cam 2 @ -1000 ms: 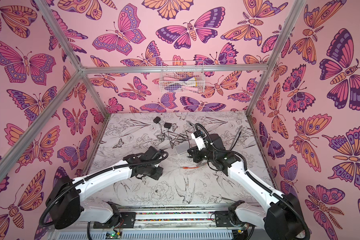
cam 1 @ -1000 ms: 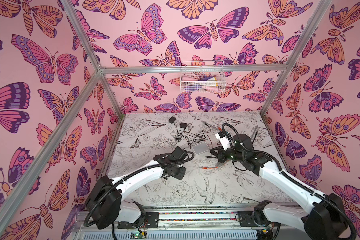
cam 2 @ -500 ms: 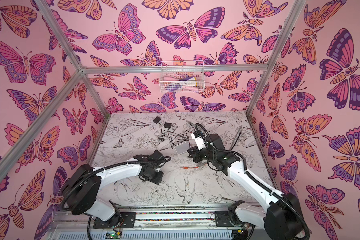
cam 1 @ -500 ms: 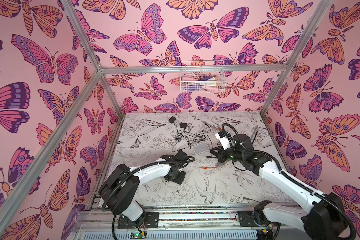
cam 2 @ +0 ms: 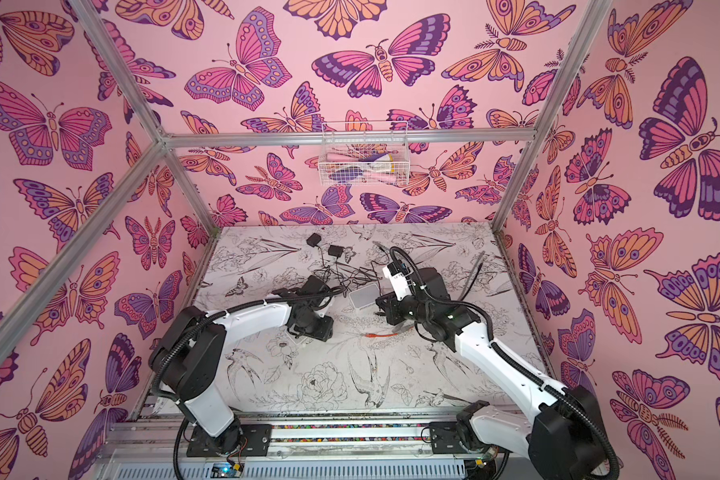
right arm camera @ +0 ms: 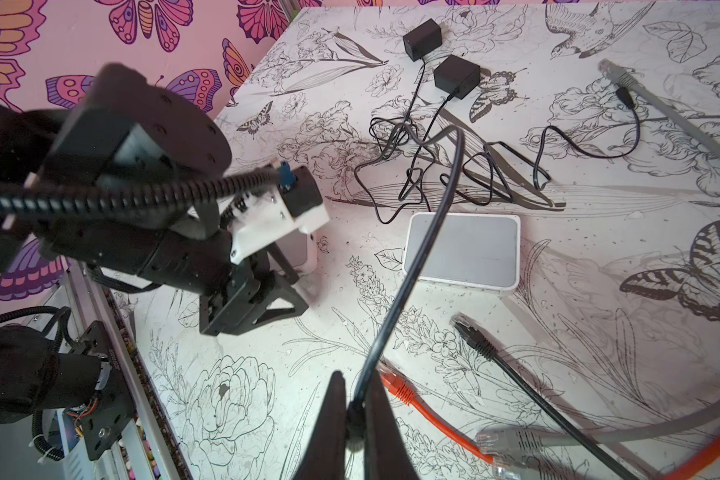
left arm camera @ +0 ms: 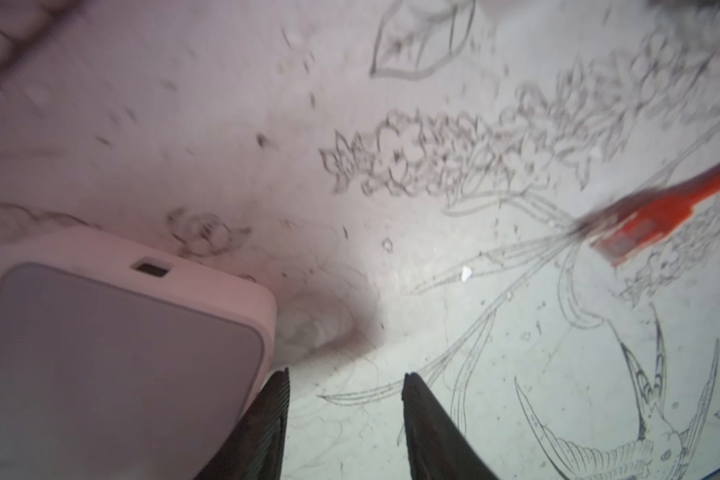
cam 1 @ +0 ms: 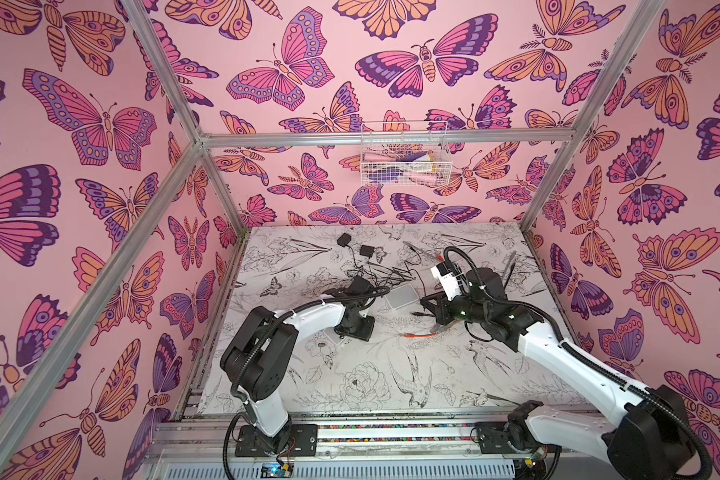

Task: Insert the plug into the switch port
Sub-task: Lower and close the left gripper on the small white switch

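Observation:
My right gripper (right arm camera: 356, 409) is shut on a small black plug (right arm camera: 355, 422), held above the table. Its thin black cable (right arm camera: 429, 232) arcs back to the tangle of wires. One white switch (right arm camera: 462, 249) lies flat just beyond it, seen in both top views (cam 1: 400, 296) (cam 2: 363, 297). A second white switch (left arm camera: 121, 353) lies by my left gripper (left arm camera: 346, 382), with a small dark port (left arm camera: 152, 268) in its side. The left gripper is open with bare table between its fingers, and one finger (left arm camera: 273, 415) is next to that switch's edge. In a top view the left gripper (cam 1: 352, 330) hides most of that switch.
An orange cable plug (right arm camera: 395, 384) (left arm camera: 641, 228), a black network plug (right arm camera: 468, 330) and a grey one (right arm camera: 512, 442) lie close to the right gripper. Two black adapters (right arm camera: 422, 39) (right arm camera: 456, 77) with tangled wires sit at the back. A wire basket (cam 1: 404, 160) hangs on the rear wall.
The left arm's elbow has swung forward and to the right, while its gripper stays by the near switch. The right arm and plug have not moved.

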Robot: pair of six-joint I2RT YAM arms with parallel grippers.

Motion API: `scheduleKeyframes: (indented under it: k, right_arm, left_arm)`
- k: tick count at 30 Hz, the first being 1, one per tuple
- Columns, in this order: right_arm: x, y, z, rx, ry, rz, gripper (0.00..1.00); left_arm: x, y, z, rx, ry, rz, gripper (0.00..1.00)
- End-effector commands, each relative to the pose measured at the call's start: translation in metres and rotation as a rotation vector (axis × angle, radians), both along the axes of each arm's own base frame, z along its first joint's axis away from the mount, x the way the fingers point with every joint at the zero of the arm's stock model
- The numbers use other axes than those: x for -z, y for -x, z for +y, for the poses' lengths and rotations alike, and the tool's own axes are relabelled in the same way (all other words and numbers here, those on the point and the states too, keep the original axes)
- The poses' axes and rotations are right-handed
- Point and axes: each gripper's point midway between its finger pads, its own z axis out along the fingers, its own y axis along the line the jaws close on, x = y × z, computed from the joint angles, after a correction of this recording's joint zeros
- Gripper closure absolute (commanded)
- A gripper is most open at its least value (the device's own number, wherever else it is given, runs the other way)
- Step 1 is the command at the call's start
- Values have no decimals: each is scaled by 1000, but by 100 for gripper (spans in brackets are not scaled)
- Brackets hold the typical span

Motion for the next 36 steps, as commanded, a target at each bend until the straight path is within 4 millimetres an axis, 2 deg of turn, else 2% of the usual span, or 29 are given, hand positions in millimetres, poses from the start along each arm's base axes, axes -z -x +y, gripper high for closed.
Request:
scheduleKeyframes:
  k: [1, 4, 6, 9, 12, 24, 26, 36]
  right_arm:
    - [0, -1, -5, 0, 18, -29, 99]
    - [-1, -1, -5, 2, 21, -36, 98]
    - [-2, -1, -5, 1, 20, -36, 97]
    - [-1, -1, -4, -4, 18, -34, 94]
    - [0, 0, -3, -10, 16, -28, 94]
    - [7, -2, 1, -21, 9, -6, 99]
    - [7, -2, 1, -21, 10, -8, 99]
    - [9, -2, 1, -21, 14, 0, 99]
  left_arm:
    - [-29, -23, 13, -45, 31, -82, 52]
    - [-56, -26, 29, -74, 17, -180, 42]
    - [-65, -27, 50, -124, -12, -231, 33]
    - [-67, -29, 82, -242, -2, -245, 26]
    - [-54, -25, 98, -289, -24, -225, 21]
    - [-12, -19, 80, -188, -20, -80, 13]
    - [-7, -17, 74, -160, -26, -65, 8]
    - [15, -10, 64, -101, -94, -31, 7]
